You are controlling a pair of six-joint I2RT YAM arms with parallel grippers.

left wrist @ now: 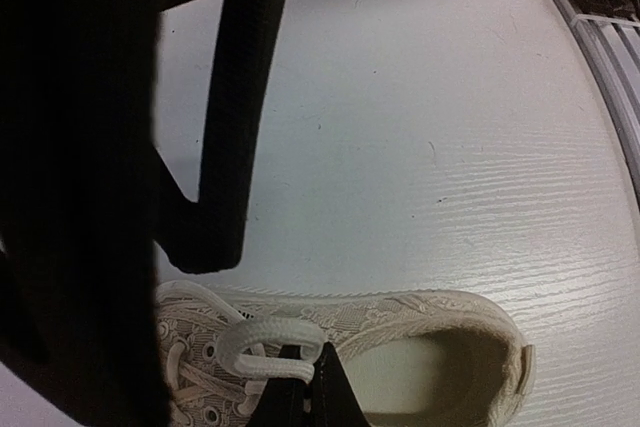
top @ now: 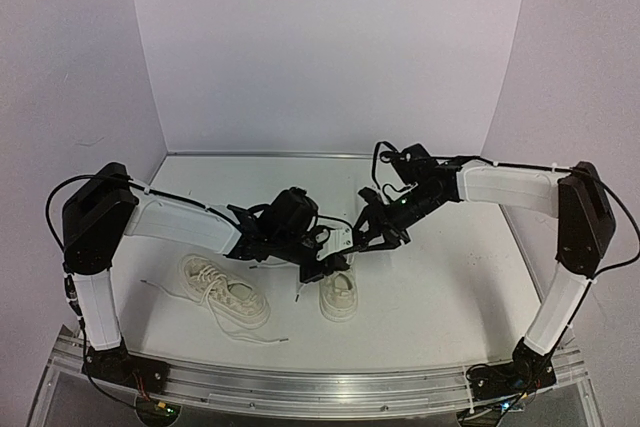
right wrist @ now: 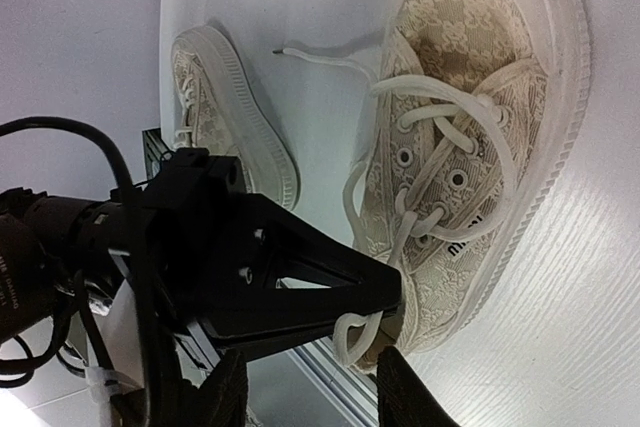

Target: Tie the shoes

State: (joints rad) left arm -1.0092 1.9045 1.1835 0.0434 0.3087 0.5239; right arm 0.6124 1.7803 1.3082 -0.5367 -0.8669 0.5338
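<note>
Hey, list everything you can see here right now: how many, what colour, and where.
shoes: two, cream-white, mid-table; both upright, one left of the other.
laces: several strands, white, loose, trailing from both shoes.
table: one, white, beneath everything.
rail: one, silver, near table edge.
arms: two, white and black, left and right sides.
left gripper: one, black, shut on the laces over the right shoe.
right gripper: one, black, open, just beyond it.

Left arm (top: 185,219) and right arm (top: 505,187) each rise from the base, bend at the elbow and reach inward, so that the wrists meet near the centre. Left gripper (right wrist: 392,292): jaws pressed together at the tip, pinching a loop of lace (right wrist: 352,335). Right gripper (right wrist: 315,392): angled downward just beside the left one, fingers standing apart.
</note>
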